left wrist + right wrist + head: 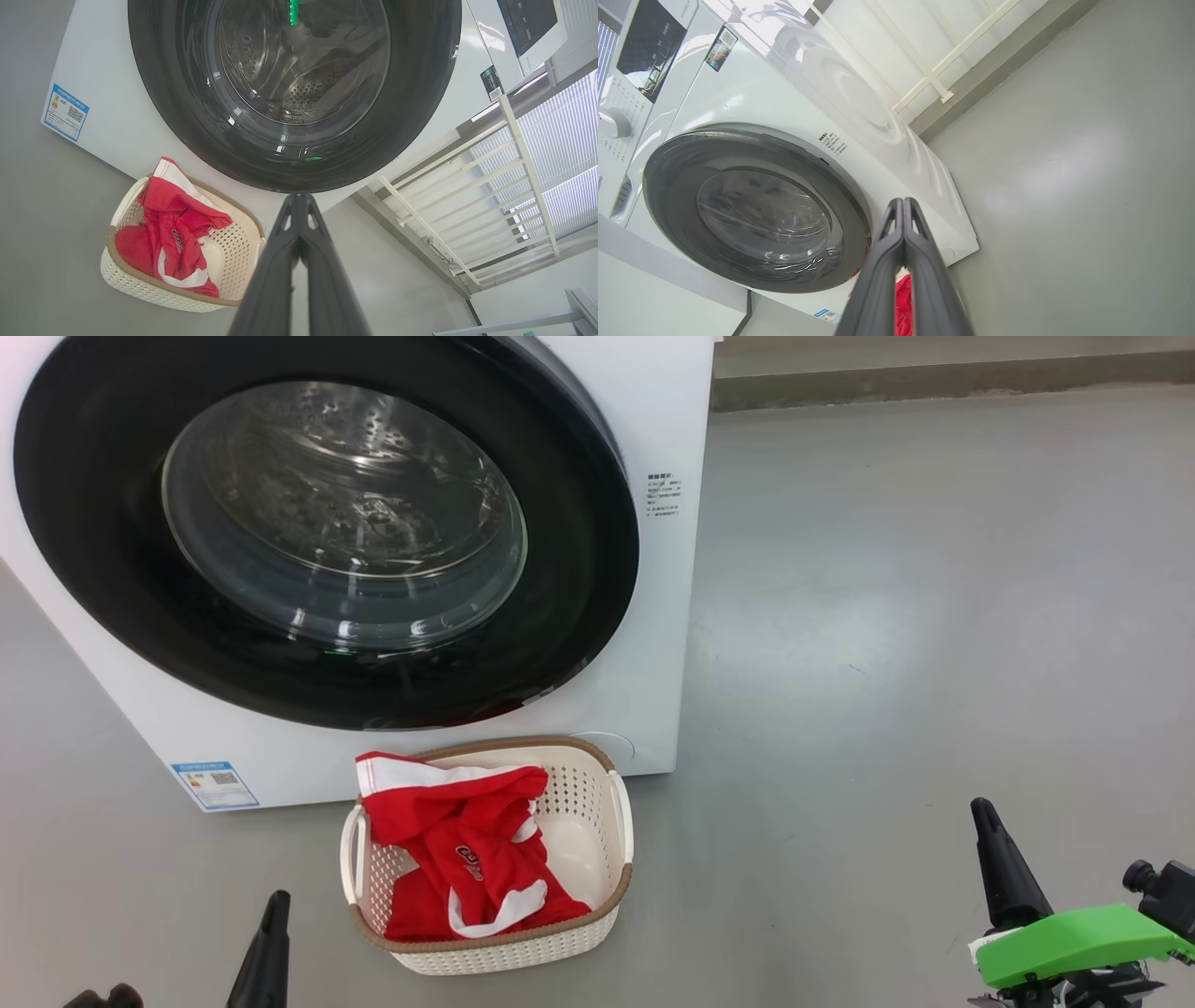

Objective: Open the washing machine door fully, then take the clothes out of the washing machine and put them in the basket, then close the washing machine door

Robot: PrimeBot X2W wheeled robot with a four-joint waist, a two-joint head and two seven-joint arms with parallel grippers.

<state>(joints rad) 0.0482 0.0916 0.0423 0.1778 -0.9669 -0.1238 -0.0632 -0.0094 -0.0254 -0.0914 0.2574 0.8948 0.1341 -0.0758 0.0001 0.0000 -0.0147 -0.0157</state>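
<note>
Low and to the left of the big white front-loading washing machine (667, 616), the left arm's two long dark fingers (275, 270) are pressed together tip to tip and hold nothing. A small blue label (215, 786) sits at the washing machine's lower left corner. Its large round door with a glossy black rim and bulging clear glass window (93, 523) lies shut against the front. Just before the washing machine's base, on the grey floor (887, 663), stands the small cream-white perforated plastic basket with a brown rim (504, 957). The bright red garments with white trim (457, 840) lie heaped inside it. Well to the right of the washing machine, the right arm's dark fingers (878, 284) are likewise closed on nothing, above a green wrist cover (1074, 943).
</note>
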